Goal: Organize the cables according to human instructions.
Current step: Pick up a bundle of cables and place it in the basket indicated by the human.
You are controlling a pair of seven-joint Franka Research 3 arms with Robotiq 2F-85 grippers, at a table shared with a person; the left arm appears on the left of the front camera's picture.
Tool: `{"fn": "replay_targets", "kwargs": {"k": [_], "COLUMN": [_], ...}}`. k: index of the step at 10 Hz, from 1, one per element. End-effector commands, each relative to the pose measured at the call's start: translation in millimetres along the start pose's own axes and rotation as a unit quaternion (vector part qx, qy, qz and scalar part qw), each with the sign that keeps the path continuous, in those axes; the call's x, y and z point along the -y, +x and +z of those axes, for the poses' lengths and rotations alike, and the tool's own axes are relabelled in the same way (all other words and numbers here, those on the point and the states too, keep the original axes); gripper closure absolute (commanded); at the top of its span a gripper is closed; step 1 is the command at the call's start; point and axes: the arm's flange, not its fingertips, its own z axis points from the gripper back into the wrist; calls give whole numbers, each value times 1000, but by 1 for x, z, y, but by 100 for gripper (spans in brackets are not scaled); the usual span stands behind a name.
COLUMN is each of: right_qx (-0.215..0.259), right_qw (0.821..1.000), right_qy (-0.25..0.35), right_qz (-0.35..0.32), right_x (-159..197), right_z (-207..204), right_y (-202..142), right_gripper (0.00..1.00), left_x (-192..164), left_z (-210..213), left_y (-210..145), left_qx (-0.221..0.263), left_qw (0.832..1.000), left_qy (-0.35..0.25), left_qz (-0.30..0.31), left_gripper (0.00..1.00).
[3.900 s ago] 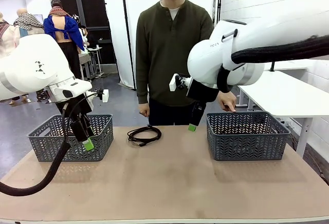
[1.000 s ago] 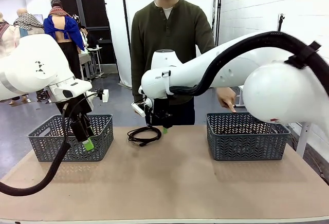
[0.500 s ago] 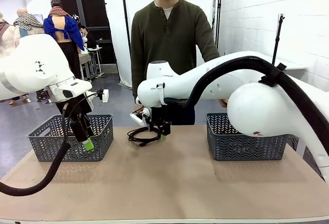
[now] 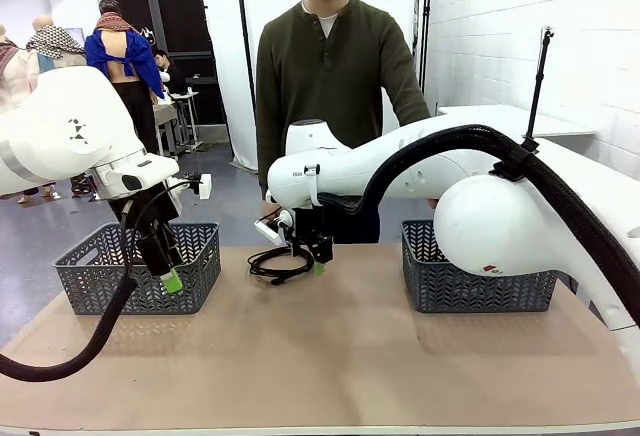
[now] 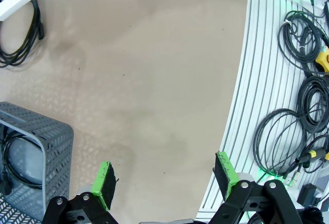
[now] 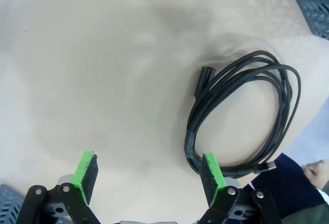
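Presently, one coiled cable [image 6: 241, 116] is laid flat on the counter [image 4: 330, 356], right gripper [image 6: 149, 175] lowered over it since earlier, both jaws spread wide.

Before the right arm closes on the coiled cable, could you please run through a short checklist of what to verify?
1. Right gripper open: ok, jaws stand wide.
2. Cable between the fingers: not ok, the coil lies mostly outside the pad nearest it; only its edge is near.
3. Cable free on the table: ok, nothing rests on it.
4. Person's hand apart from the cable: ok, but close.
5. Left gripper out of the way: ok, open, by the left basket.
6. Which basket the person wants: cannot tell.
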Motion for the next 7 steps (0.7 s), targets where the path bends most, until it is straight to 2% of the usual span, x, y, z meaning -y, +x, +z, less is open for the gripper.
{"fn": "replay_targets", "kwargs": {"k": [1,7], "right_qx": [-1,2], "right_qw": [1000,1000], "right_qy": [-1,-11], "right_qz": [2,-10], "right_x": [-2,7], "right_z": [0,-7], "right_y": [1,-4], "right_gripper": [0,0], "left_x": [0,0], "left_z": [1,1], "left_y": [0,0], "left_qx": [3,3], "left_qw": [1000,1000], "left_qy": [4,4], "left_qz": [1,1], "left_gripper": [0,0]}}
